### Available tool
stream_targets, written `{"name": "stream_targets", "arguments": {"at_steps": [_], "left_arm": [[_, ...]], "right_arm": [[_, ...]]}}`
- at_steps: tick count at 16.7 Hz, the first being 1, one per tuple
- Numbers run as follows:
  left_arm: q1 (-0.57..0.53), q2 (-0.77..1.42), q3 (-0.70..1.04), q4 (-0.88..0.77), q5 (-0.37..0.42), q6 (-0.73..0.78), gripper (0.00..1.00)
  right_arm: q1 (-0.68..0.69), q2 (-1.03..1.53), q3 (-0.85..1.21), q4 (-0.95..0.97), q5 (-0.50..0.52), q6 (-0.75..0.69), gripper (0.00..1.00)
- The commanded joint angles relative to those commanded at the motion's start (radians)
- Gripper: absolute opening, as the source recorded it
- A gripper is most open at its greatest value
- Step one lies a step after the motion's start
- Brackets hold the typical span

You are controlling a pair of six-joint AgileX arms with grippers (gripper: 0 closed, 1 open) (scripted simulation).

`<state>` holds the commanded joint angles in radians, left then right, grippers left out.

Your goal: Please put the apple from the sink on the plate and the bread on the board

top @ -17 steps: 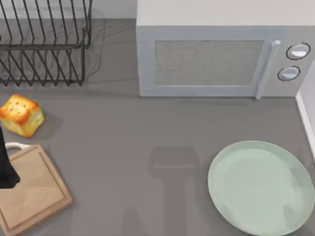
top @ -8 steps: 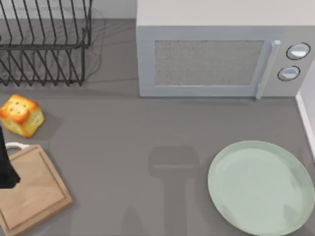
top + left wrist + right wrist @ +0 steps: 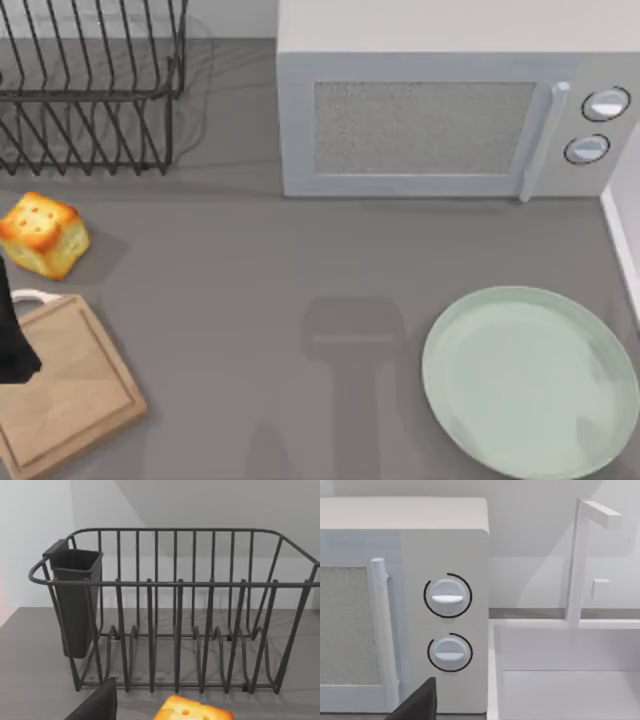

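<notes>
A blocky golden bread (image 3: 42,234) chunk with a toasted, speckled top is seen on the grey surface (image 3: 250,300) at nine o'clock. The grooved wooden board (image 3: 70,395) lies at seven o'clock, the smooth pale green plate (image 3: 530,380) at four o'clock. The left arm (image 3: 12,335) is poised over the board's edge.

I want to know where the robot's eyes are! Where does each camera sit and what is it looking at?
Top view: above the table, looking down at the pale green round plate and light brown wooden board; a dark bit of left arm.
Left wrist view: faces the black wire rack.
Right wrist view: faces the white microwave and white sink.
Top and left wrist views share the golden-yellow bread chunk.
</notes>
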<state>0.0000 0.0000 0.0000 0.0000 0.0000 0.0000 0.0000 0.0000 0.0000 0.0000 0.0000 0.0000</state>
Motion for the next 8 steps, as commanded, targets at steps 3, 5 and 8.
{"name": "stream_targets", "arguments": {"at_steps": [3, 5, 8], "left_arm": [[0.000, 0.000, 0.000, 0.000, 0.000, 0.000, 1.00], [0.000, 0.000, 0.000, 0.000, 0.000, 0.000, 1.00], [0.000, 0.000, 0.000, 0.000, 0.000, 0.000, 1.00]], "right_arm": [[0.000, 0.000, 0.000, 0.000, 0.000, 0.000, 1.00], [0.000, 0.000, 0.000, 0.000, 0.000, 0.000, 1.00], [-0.001, 0.010, 0.010, -0.007, 0.000, -0.001, 1.00]]}}
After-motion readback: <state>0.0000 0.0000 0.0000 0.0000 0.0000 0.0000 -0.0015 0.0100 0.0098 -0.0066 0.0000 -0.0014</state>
